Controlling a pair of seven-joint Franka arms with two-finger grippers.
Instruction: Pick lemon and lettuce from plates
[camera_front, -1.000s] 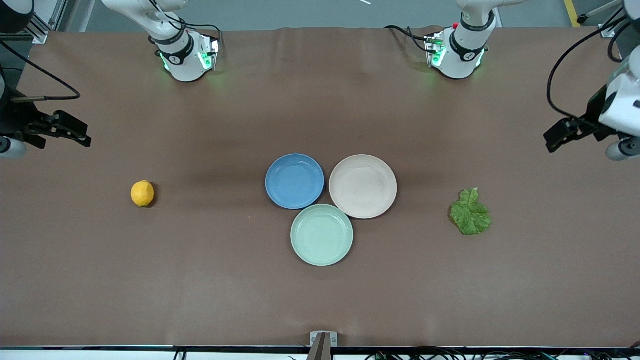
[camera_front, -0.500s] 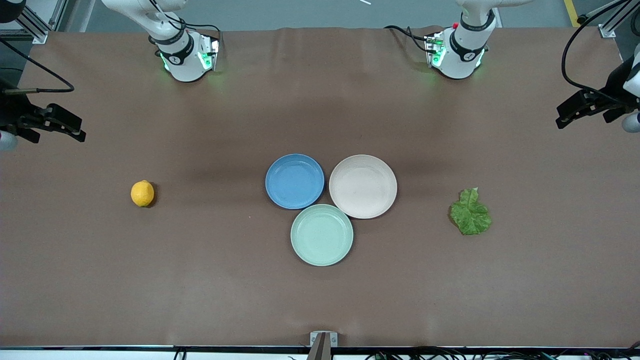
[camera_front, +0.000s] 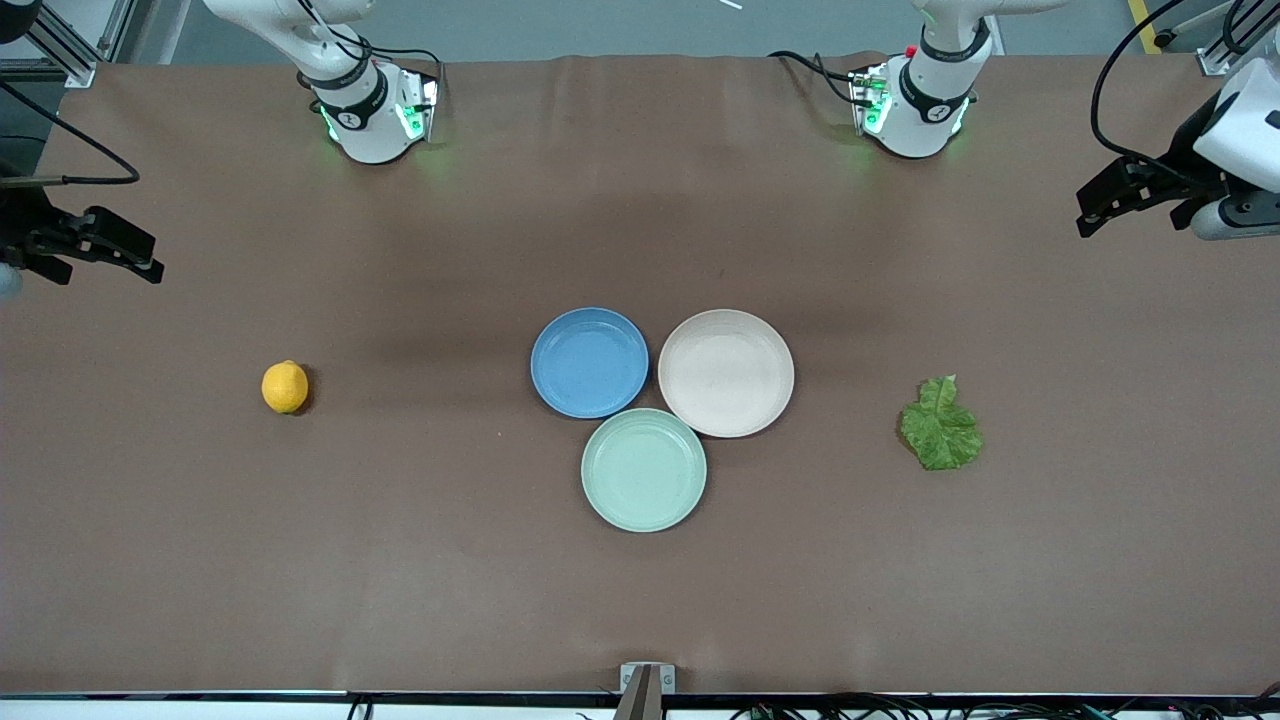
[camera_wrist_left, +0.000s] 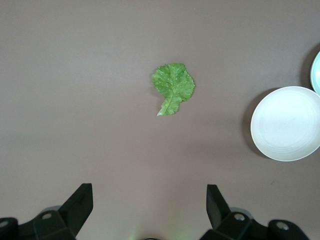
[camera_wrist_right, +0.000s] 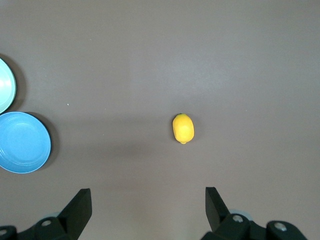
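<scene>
The lemon (camera_front: 285, 387) lies on the bare table toward the right arm's end; it also shows in the right wrist view (camera_wrist_right: 183, 128). The lettuce (camera_front: 940, 428) lies flat on the table toward the left arm's end, and in the left wrist view (camera_wrist_left: 173, 86). The blue plate (camera_front: 589, 361) and the beige-pinkish plate (camera_front: 726, 372) sit empty side by side at mid-table. My right gripper (camera_front: 148, 268) is open and empty, up over the table's edge at its own end. My left gripper (camera_front: 1092, 213) is open and empty, high over its end of the table.
A pale mint-green plate (camera_front: 644, 469) sits empty, touching both other plates, nearer to the front camera. The two arm bases (camera_front: 370, 110) (camera_front: 915, 105) stand along the table's back edge. A small bracket (camera_front: 646, 680) sits at the front edge.
The left gripper has moved level toward the back edge; the right one has hardly moved. The left one swung out and came back in a little. Lemon, lettuce and plates have not moved.
</scene>
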